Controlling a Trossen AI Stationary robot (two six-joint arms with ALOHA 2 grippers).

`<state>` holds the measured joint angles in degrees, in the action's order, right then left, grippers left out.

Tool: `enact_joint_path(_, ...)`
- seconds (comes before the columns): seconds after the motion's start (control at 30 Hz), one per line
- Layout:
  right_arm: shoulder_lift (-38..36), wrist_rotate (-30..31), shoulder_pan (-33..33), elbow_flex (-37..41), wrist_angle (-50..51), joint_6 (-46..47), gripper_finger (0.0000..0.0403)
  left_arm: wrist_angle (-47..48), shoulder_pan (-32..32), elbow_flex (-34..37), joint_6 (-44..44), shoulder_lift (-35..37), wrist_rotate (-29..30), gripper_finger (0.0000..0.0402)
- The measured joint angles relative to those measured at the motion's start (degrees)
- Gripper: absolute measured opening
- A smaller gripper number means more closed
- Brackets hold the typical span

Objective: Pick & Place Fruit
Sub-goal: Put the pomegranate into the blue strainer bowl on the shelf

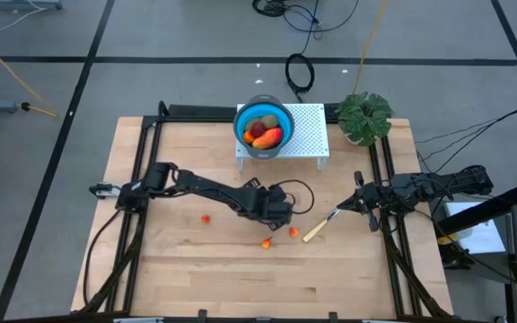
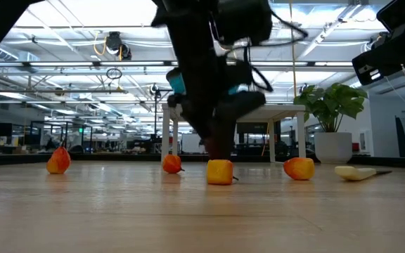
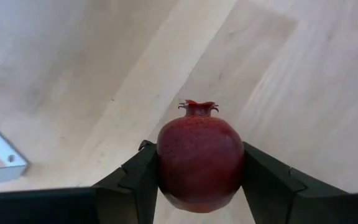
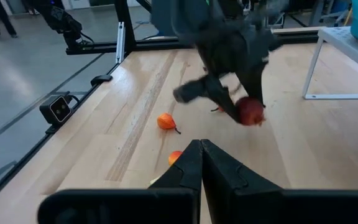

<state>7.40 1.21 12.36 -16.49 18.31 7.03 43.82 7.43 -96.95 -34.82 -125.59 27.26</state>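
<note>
A: What lies nearest on the table [image 1: 169,269]?

B: A tiny orange fruit piece [image 1: 267,243] sits nearest, close to the middle. Just beyond it and to its right is a second orange bit [image 1: 293,231], and well to the left lies a third orange bit [image 1: 205,218]. The yellow-handled knife [image 1: 319,229] lies to the right of the second bit.

A: And the left arm?

B: The left gripper [image 3: 199,186] is over the middle of the table, just beyond those bits. Its fingers [image 3: 135,183] are closed partway against both sides of a dark red ball [image 3: 199,162], a toy pomegranate with a small crown at one end. In the right wrist view the ball [image 4: 250,111] shows between the fingertips; I cannot tell whether it touches the wood.

A: The right arm?

B: The right gripper [image 4: 201,163] waits near the right edge of the table, at about the same depth, its fingers pressed together with nothing between them.

A: What is farther back?

B: A white perforated stand [image 1: 308,130] at the far side carries a blue bowl [image 1: 243,115]. In the bowl are two brownish-green ovals [image 1: 267,121], another dark red ball [image 1: 257,131] and the long red-orange-yellow piece [image 1: 268,138]. A green leafy plant [image 1: 364,117] stands at the far right corner.
</note>
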Motion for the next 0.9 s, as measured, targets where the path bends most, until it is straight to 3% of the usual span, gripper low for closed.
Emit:
enact_joint_path(0.3,0.0,0.1,0.0,0.0,0.0,-0.1,0.0,-0.2,1.6,0.0,0.0,6.5,1.6,0.0186)
enact_joint_path(0.53,0.0,0.1,0.0,0.0,0.0,-0.2,0.0,-2.2,3.1,0.0,0.0,12.0,-4.9,0.0186)
enact_joint_path(0.9,0.0,0.2,0.0,0.0,0.0,-0.2,0.0,-21.1,5.8,0.0,7.0,16.6,-13.5,0.0186)
